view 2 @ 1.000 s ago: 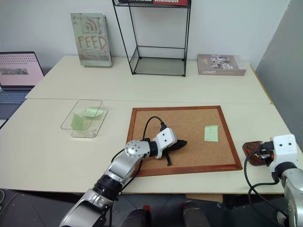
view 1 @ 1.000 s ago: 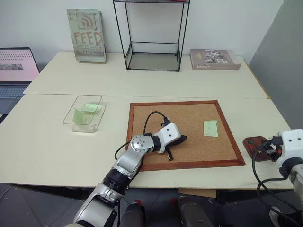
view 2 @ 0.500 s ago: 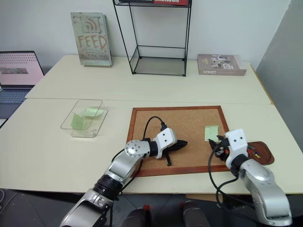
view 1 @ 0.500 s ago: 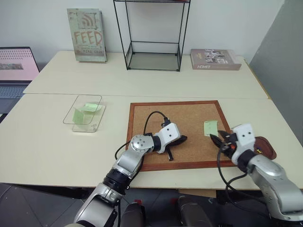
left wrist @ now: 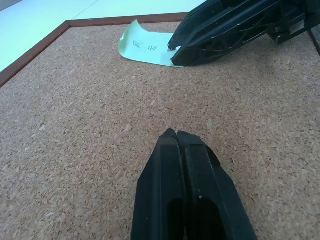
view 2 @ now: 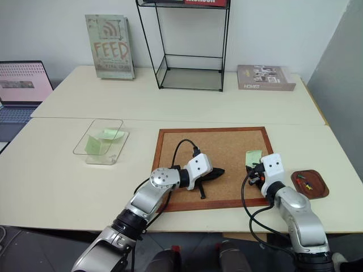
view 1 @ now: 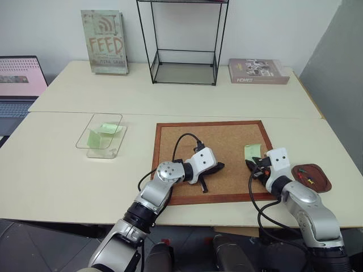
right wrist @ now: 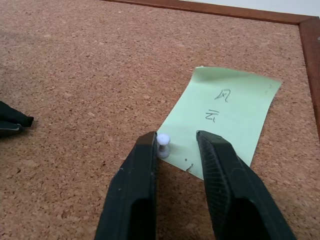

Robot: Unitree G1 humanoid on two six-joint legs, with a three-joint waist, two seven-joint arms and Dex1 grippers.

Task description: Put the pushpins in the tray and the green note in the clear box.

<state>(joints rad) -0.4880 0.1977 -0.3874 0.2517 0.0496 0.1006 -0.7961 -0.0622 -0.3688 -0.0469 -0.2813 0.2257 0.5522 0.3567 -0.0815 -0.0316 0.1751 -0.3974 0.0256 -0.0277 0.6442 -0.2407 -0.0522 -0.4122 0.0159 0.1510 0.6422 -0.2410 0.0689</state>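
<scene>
Swinging in from the tray (view 1: 311, 177), the right gripper (right wrist: 176, 142) now straddles a white pushpin (right wrist: 163, 145), fingers apart, at the green note (right wrist: 223, 118)'s 7 o'clock corner. Centre, pinch, pull straight. Left gripper (left wrist: 176, 137) rests clenched, empty, on the corkboard (view 1: 227, 170).

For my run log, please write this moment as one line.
right gripper: open, straddling white pushpin on green note | left gripper: shut, on corkboard | tray: holds pins
</scene>
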